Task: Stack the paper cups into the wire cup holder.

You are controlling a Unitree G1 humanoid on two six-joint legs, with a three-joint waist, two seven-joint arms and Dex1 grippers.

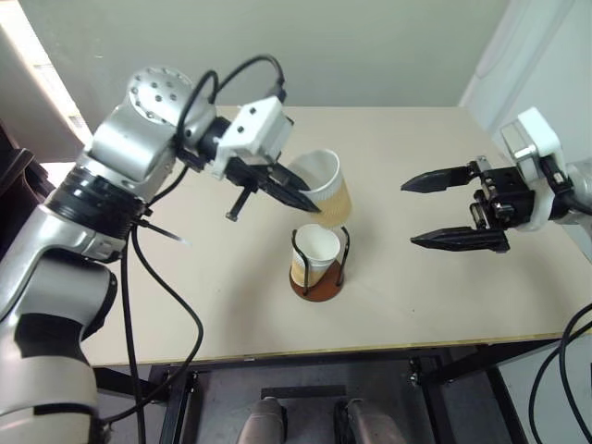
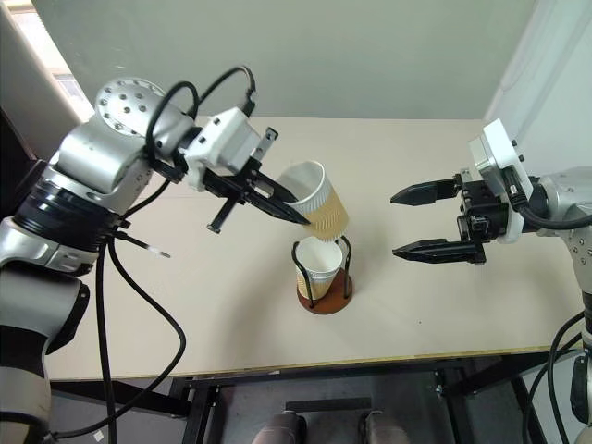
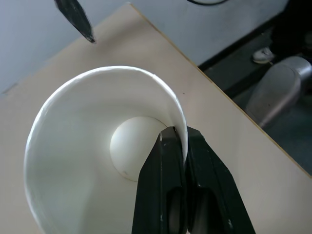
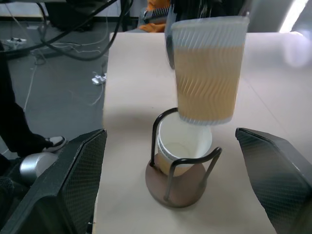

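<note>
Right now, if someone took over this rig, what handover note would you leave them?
Left tool: shut on the rim of a paper cup, held tilted in the air just above the wire cup holder.
Right tool: open, empty, hovering off to the holder's right.
Done: one cup already sits upright in the holder on the table.
Left: lower the held cup into the seated one and release. I can see two cups in these views.
</note>
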